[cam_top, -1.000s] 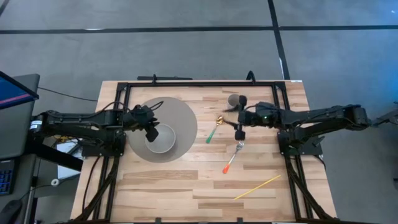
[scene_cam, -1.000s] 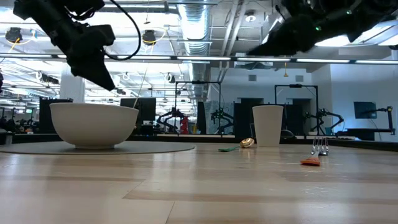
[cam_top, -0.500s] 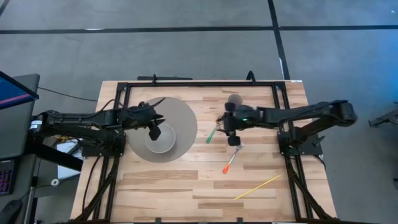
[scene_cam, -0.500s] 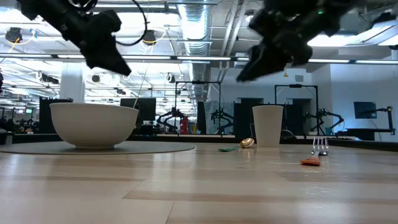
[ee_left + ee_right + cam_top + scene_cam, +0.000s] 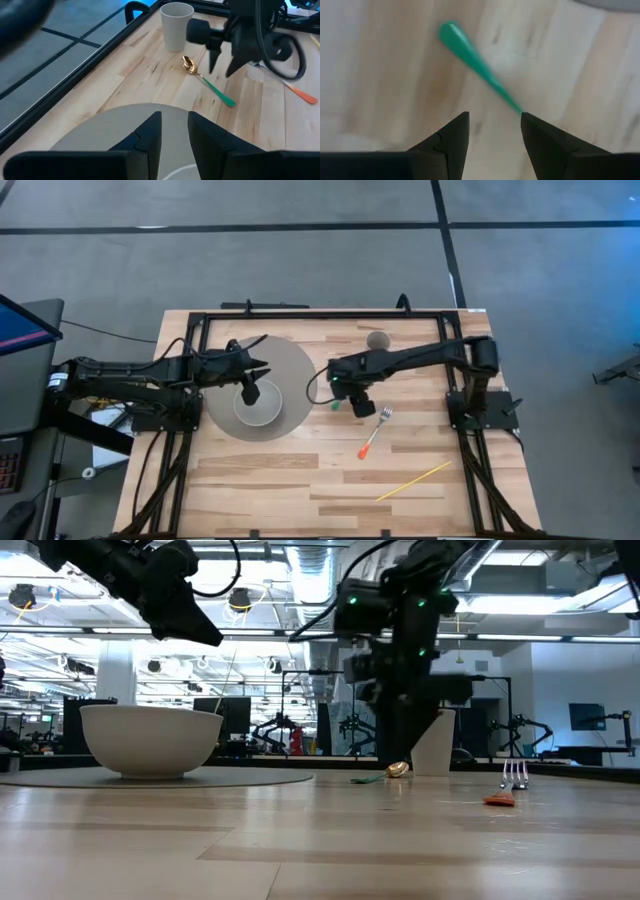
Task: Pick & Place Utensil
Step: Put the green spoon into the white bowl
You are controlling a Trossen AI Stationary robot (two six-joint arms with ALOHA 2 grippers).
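A spoon with a gold bowl and green handle [image 5: 207, 80] lies flat on the wood table beside a white cup [image 5: 176, 25]. In the high view only its green end [image 5: 337, 403] shows under my right arm. My right gripper [image 5: 492, 130] is open and points down over the green handle [image 5: 480, 70], fingers on either side and apart from it; the left wrist view shows this gripper [image 5: 222, 62] above the spoon. My left gripper [image 5: 248, 385] hovers open over the white bowl [image 5: 260, 405] on the round grey mat [image 5: 290, 370].
A fork with an orange handle [image 5: 372, 435] lies on the table to the right of the spoon, nearer the front edge. A yellow stick [image 5: 412, 480] lies near the front right. The cup [image 5: 377, 340] stands behind the spoon. A black frame [image 5: 320, 313] rims the far edge.
My right gripper has swung from above the fork, near the cup, toward the table's left. It has come down over the spoon's green handle and now points straight down. My left gripper has shifted slightly toward the right above the bowl. Spoon, fork and bowl have stayed put.
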